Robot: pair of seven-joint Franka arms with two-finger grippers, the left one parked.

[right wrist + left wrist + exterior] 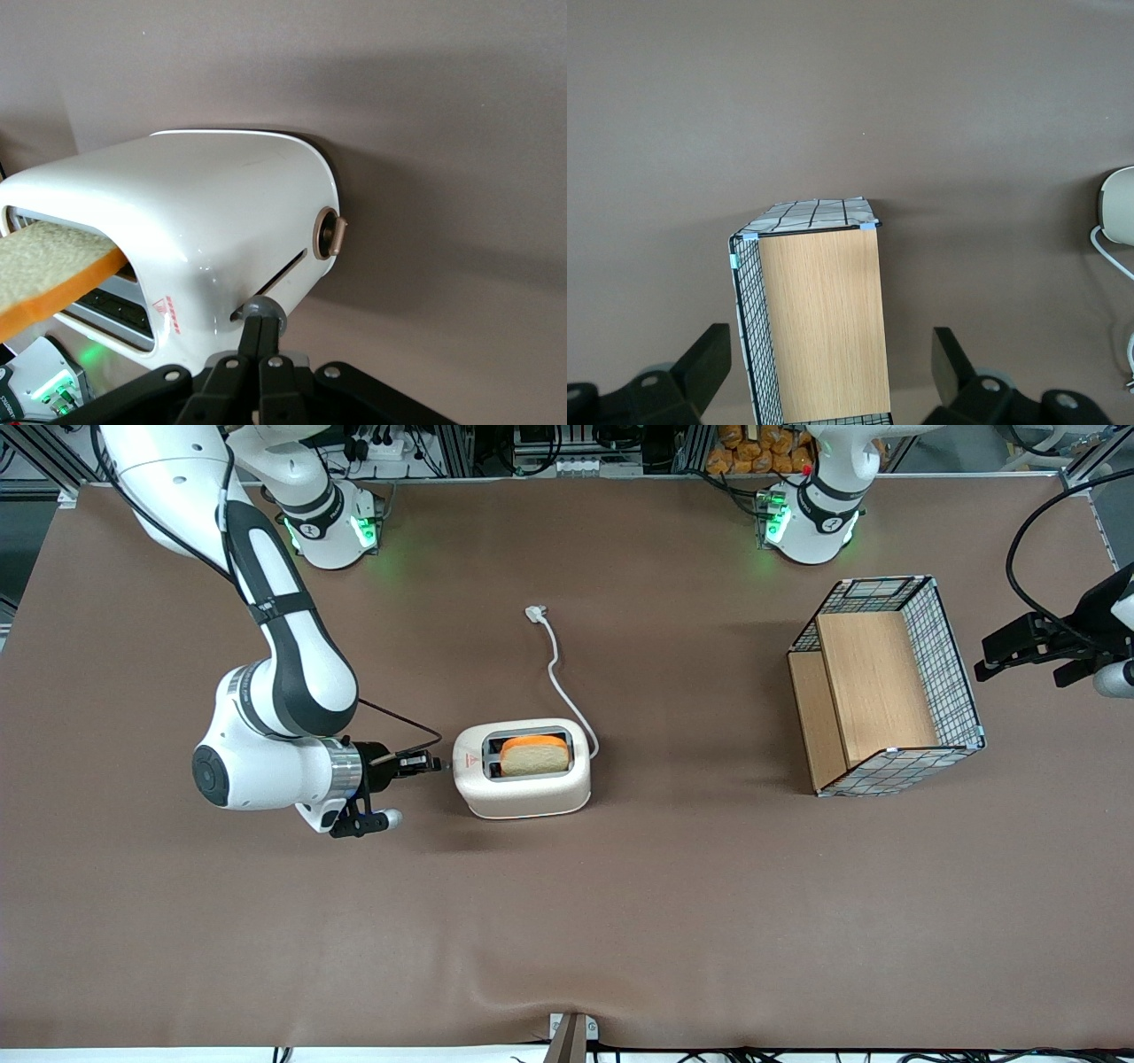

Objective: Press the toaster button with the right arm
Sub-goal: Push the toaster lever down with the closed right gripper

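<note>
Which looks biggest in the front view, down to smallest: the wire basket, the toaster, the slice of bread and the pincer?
1. Wire basket.
2. Toaster.
3. Slice of bread, standing in a slot of the toaster.
4. Pincer, shut, at the toaster's short end; its black fingers look smaller than the slice.

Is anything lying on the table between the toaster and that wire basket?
No. In the front view, only bare brown table lies between the toaster and the wire basket. The gripper sits at the toaster's other end.
</note>
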